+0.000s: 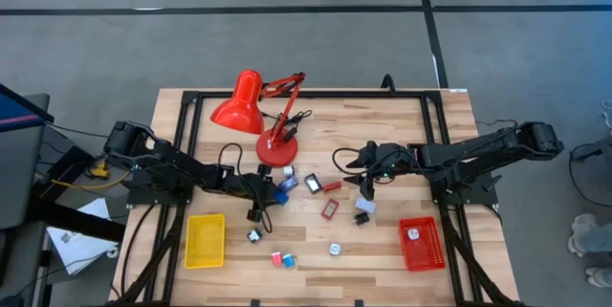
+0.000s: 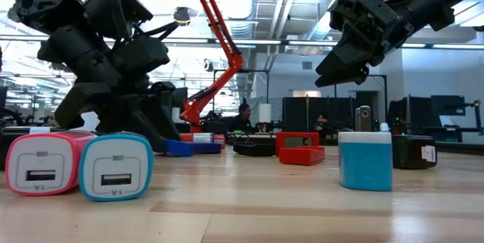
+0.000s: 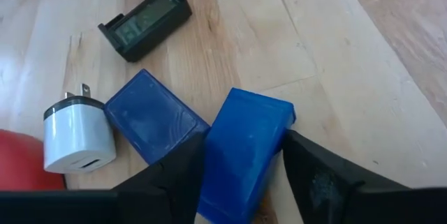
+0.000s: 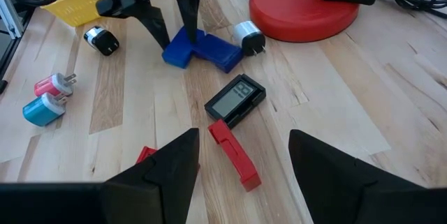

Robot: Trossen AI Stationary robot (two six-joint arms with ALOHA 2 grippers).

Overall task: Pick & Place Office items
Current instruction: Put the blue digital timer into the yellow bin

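Observation:
The office items lie scattered mid-table. In the left wrist view a bright blue block [image 3: 246,123] lies beside a darker blue block [image 3: 150,116], a white plug [image 3: 77,137] and a black display unit [image 3: 145,20]. My left gripper [image 3: 243,144] is shut on the bright blue block [image 1: 284,188], in front of the lamp base. My right gripper [image 4: 243,140] hovers open above the table [image 1: 356,161], over a red bar [image 4: 234,154], and touches nothing. My left gripper pinches the bright blue block between its two fingers, one on each long side [image 3: 213,165], at the block's end nearer the arm. The fingers slant down from the table's left and lie along the block's sides. The block rests flat on the table, touching the darker blue block.
A red desk lamp [image 1: 251,106] stands on its base [image 1: 275,151] just behind my left gripper. A yellow tray [image 1: 205,240] sits near-left, a red tray [image 1: 421,243] near-right. Pink [image 2: 41,163] and teal [image 2: 115,166] chargers and a blue-and-white block [image 2: 365,160] lie nearer the front edge.

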